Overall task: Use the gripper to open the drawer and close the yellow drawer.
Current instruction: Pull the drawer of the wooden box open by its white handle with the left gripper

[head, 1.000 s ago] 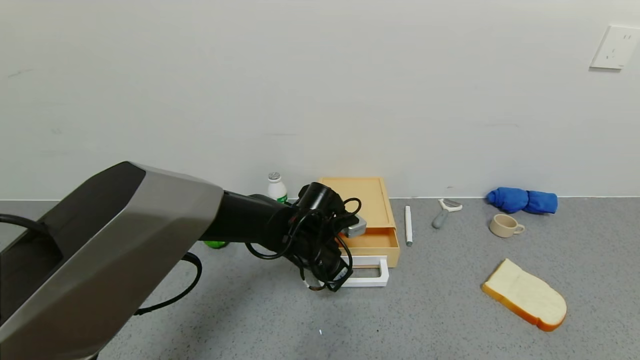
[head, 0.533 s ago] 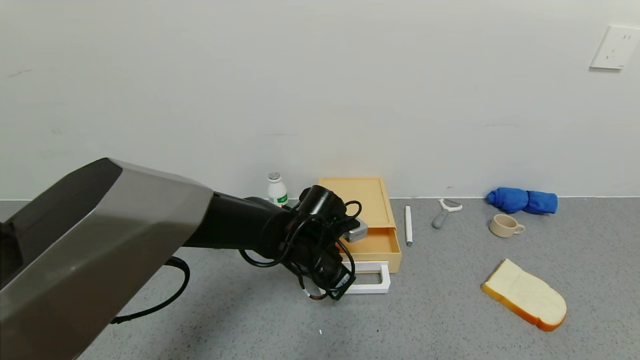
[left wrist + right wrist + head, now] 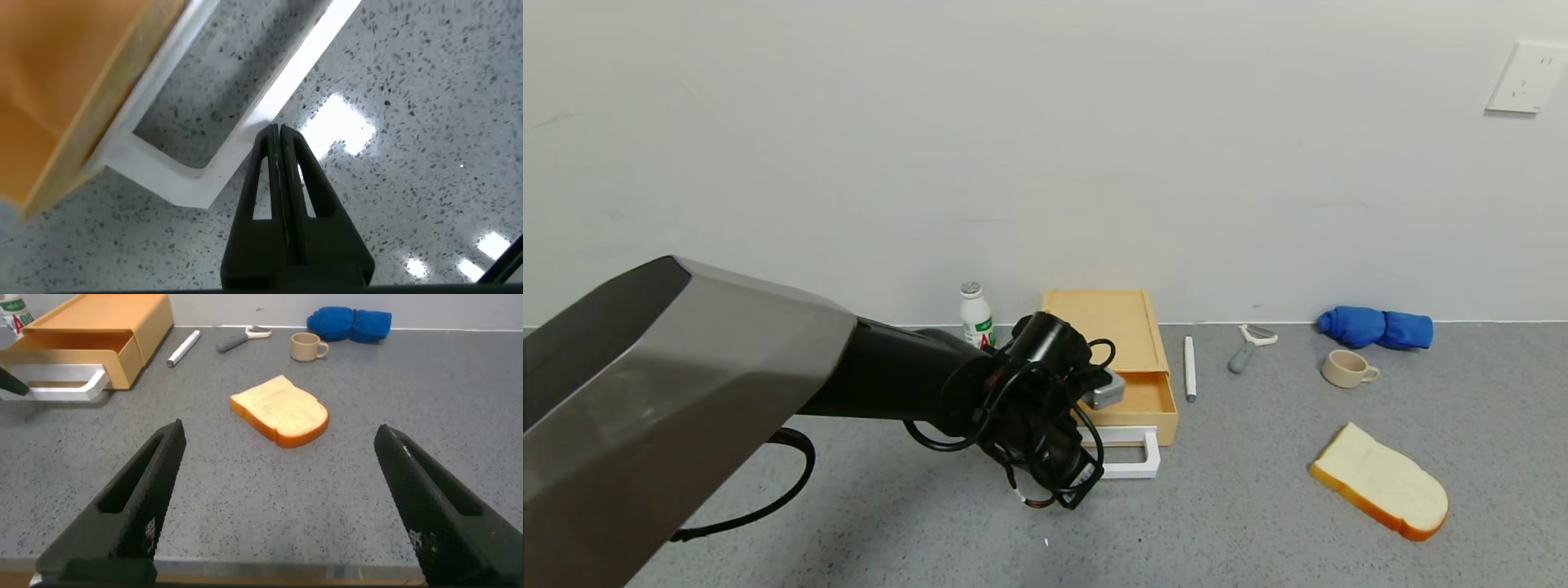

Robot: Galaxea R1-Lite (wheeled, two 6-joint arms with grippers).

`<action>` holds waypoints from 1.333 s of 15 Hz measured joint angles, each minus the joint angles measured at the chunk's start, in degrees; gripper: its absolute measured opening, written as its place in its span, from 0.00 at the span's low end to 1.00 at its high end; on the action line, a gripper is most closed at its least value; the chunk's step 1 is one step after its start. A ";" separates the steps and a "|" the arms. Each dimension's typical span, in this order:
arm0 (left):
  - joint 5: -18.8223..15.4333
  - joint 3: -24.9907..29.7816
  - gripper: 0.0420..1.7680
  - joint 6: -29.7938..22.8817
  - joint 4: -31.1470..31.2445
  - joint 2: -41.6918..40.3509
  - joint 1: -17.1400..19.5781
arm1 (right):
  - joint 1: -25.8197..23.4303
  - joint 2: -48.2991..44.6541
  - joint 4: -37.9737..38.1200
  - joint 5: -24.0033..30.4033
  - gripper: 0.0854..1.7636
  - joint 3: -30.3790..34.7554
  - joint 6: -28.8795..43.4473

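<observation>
The pale yellow-tan drawer [image 3: 1141, 400] stands partly pulled out of its flat matching box [image 3: 1104, 320], its white loop handle [image 3: 1131, 468] toward me. My left gripper [image 3: 1072, 488] is low beside the handle's left end. In the left wrist view its fingers [image 3: 276, 131] are pressed shut and empty, their tip at the outer edge of the handle [image 3: 163, 169], outside the loop, with the drawer front [image 3: 57, 90] beyond. My right gripper [image 3: 279, 429] is open and empty over bare table top, far from the drawer [image 3: 82, 345], and is out of the head view.
A white bottle [image 3: 974, 310] stands left of the box by the wall. A white pen [image 3: 1190, 367], a peeler [image 3: 1248, 345], a beige cup [image 3: 1347, 367], a blue cloth [image 3: 1376, 327] and a slice of bread [image 3: 1380, 482] lie to the right.
The left arm has drawn back toward me. The drawer has slid a little farther out of its box, its handle nearer to me.
</observation>
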 joint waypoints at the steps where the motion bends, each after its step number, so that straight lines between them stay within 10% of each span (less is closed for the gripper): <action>1: 0.09 -0.05 0.04 0.06 0.01 -0.56 0.13 | 0.00 0.00 -0.02 0.02 0.96 0.00 0.00; 20: 4.99 -3.67 0.04 -4.71 -4.68 5.60 0.50 | 0.00 0.00 0.00 0.02 0.96 0.00 -0.02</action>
